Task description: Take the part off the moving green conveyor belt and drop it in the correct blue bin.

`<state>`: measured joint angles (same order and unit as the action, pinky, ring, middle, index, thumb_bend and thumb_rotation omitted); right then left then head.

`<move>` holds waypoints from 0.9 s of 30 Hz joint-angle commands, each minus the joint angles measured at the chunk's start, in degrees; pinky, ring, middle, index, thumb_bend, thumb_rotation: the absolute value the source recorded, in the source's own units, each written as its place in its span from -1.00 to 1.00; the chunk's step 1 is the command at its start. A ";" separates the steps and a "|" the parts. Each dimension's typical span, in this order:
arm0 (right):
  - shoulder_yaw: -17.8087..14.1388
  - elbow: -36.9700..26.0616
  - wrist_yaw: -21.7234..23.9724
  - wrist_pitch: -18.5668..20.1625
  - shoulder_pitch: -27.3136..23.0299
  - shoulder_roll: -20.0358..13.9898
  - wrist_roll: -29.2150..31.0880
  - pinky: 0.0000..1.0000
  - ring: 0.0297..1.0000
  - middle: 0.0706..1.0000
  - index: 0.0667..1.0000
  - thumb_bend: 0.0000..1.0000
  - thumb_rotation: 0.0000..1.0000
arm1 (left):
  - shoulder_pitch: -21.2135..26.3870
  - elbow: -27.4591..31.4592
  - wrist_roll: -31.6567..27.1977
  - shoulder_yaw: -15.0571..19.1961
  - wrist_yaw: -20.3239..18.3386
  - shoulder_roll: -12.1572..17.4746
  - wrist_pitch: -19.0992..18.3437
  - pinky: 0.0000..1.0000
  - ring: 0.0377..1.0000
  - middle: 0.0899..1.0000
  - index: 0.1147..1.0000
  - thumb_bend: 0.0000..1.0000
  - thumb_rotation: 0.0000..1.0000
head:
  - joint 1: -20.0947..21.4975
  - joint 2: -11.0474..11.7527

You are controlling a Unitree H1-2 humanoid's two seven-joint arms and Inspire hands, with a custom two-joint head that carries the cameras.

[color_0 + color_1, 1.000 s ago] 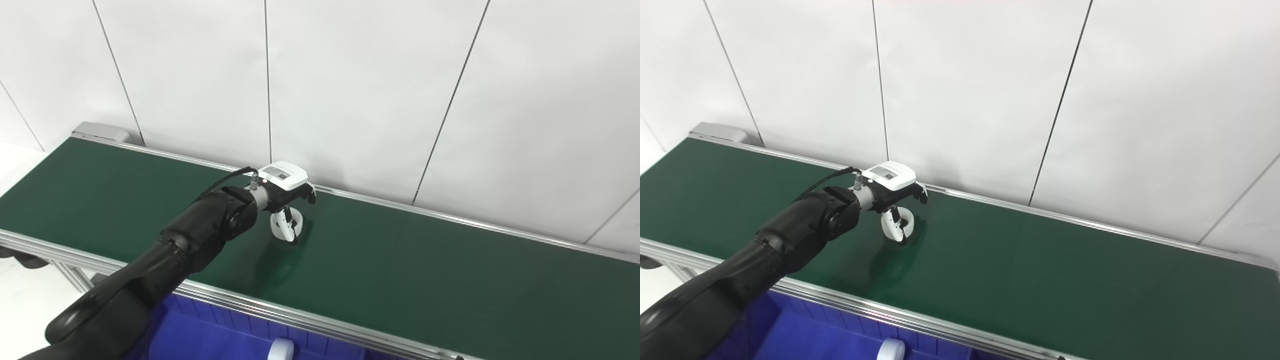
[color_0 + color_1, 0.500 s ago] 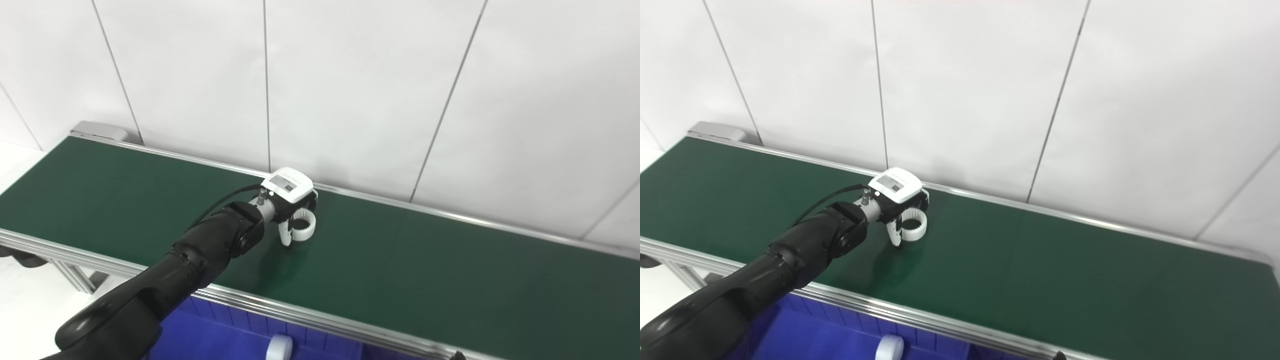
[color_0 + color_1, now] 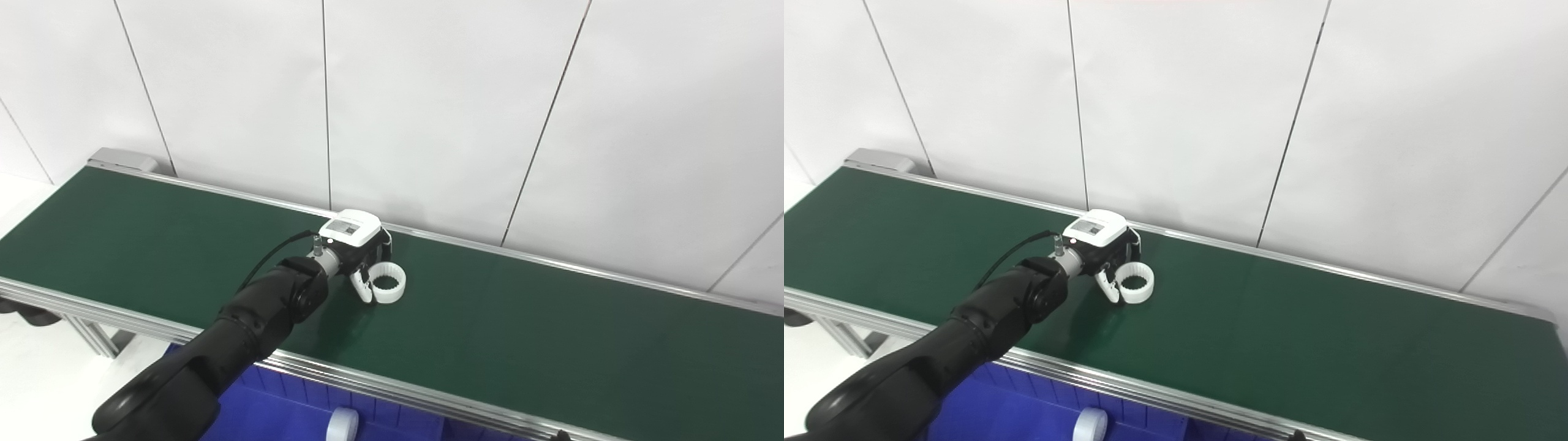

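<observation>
Left robot hand [image 3: 362, 260] resting partly open beside white toothed ring [image 3: 389, 289] lying flat on conveyor belt [image 3: 551, 343], holding nothing; belt risks carrying ring beyond reach.

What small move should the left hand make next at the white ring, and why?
Probably close the fingers and lift. The left hand sits right beside the white ring, which lies flat on the green belt, one finger against its near side. The blue bin waits below the near rail.
</observation>
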<state>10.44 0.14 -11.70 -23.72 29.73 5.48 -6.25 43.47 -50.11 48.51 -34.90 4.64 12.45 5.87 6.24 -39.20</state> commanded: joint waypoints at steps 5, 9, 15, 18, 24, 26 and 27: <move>-0.02 -2.05 1.13 -2.42 0.50 0.93 -0.25 0.57 0.76 0.95 0.97 0.41 0.73 | -0.97 7.65 0.46 -0.82 -5.02 2.24 -2.31 0.39 0.11 -0.21 -0.07 0.04 -1.00 | -0.14 -0.28; -0.16 -2.28 1.39 -2.19 0.43 0.95 -0.33 0.58 0.76 0.95 0.98 0.40 0.73 | -1.59 15.60 1.21 -0.23 -7.76 4.23 -3.32 0.36 0.02 -0.23 -0.06 0.04 -1.00 | -0.32 -0.46; -0.24 -2.68 1.76 -1.64 0.46 0.93 -0.01 0.59 0.77 0.95 0.99 0.39 0.72 | -3.04 25.89 2.08 1.60 -10.85 7.15 -3.56 0.29 -0.07 -0.15 -0.14 0.05 -1.00 | -0.65 -0.71; -0.42 -3.08 1.97 -1.35 0.59 0.88 0.13 0.58 0.77 0.95 0.98 0.39 0.72 | -4.27 31.30 1.91 2.99 -13.46 8.72 -3.93 0.32 -0.07 -0.14 -0.15 0.05 -1.00 | -1.48 -1.20; -0.90 -4.69 2.57 -0.63 0.93 0.30 0.11 0.58 0.77 0.97 0.99 0.40 0.75 | -8.83 43.86 1.97 6.16 -17.76 12.89 -3.95 0.28 -0.13 -0.15 -0.15 0.05 -1.00 | -3.49 -3.04; -1.15 -5.44 2.83 -0.20 1.06 -0.07 0.08 0.58 0.78 0.97 0.99 0.39 0.77 | -11.06 47.54 1.89 7.22 -18.47 14.10 -3.37 0.26 -0.20 -0.15 -0.16 0.05 -1.00 | -4.48 -3.49; -1.29 -5.72 2.88 0.00 1.11 -0.18 0.10 0.58 0.78 0.97 0.99 0.38 0.77 | -12.29 49.38 1.75 7.76 -19.02 14.66 -3.41 0.24 -0.21 -0.15 -0.16 0.05 -1.00 | -4.93 -3.77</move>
<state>9.42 -3.21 -9.66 -23.42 30.26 5.36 -6.01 31.12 -3.67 50.29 -28.52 -14.16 25.46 1.75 1.32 -42.89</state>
